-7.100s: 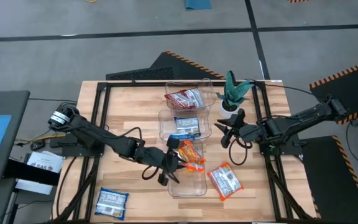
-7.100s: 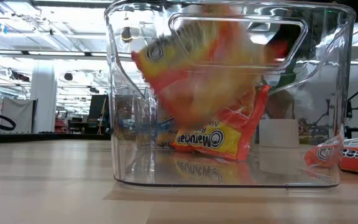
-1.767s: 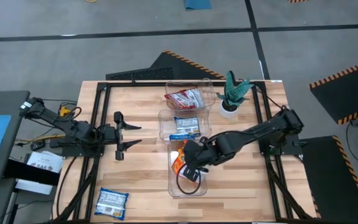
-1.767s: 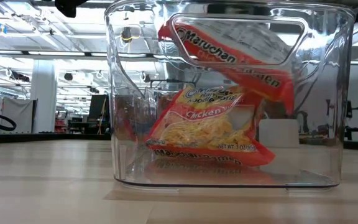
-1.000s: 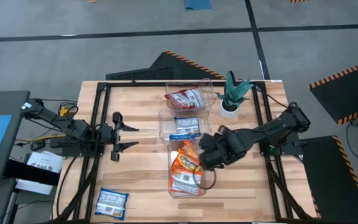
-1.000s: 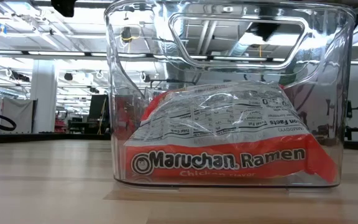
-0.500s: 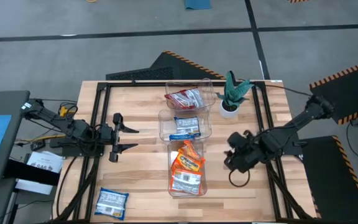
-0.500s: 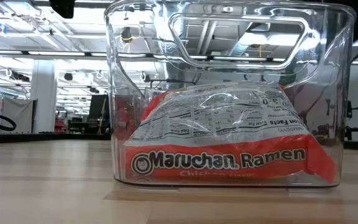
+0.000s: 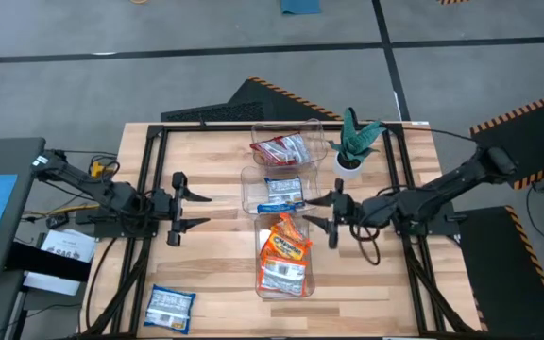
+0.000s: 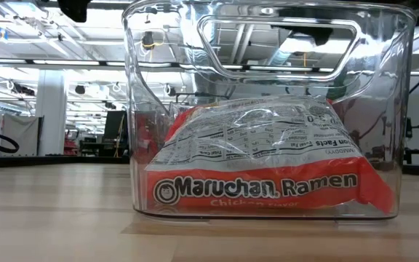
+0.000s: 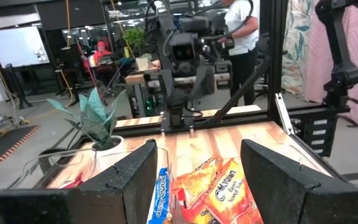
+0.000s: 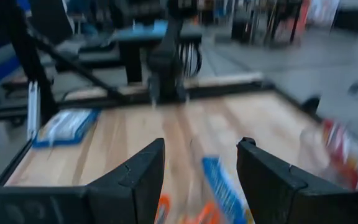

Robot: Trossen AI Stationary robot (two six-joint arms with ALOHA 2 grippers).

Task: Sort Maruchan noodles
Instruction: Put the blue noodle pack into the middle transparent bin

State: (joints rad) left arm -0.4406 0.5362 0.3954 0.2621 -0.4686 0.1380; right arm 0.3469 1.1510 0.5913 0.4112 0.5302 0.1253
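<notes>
Three clear bins stand in a row at the table's middle. The far bin [image 9: 317, 132] holds a red noodle packet [image 9: 281, 149]. The middle bin [image 9: 249, 185] holds a blue-and-white packet [image 9: 281, 194]. The near bin [image 9: 306, 286] holds orange packets [image 9: 283, 255] leaning on one another. One more blue-and-white packet [image 9: 170, 307] lies on the table near the front left. My left gripper [image 9: 206, 211] stands open left of the bins. My right gripper [image 9: 310, 212] stands open just right of them, fingers pointing at the bins. Neither holds anything.
A small potted plant [image 9: 352, 142] stands at the far right beside the far bin. Black frame rails [image 9: 154, 170] run along the table's edges. A cable loop [image 9: 366, 247] hangs under my right arm. Bare wood lies left and right of the bins.
My right gripper has drawn back from the near bin toward the table's right edge, then swung level, with its fingers pointing at the bins again. The orange packets have come to rest in the near bin.
</notes>
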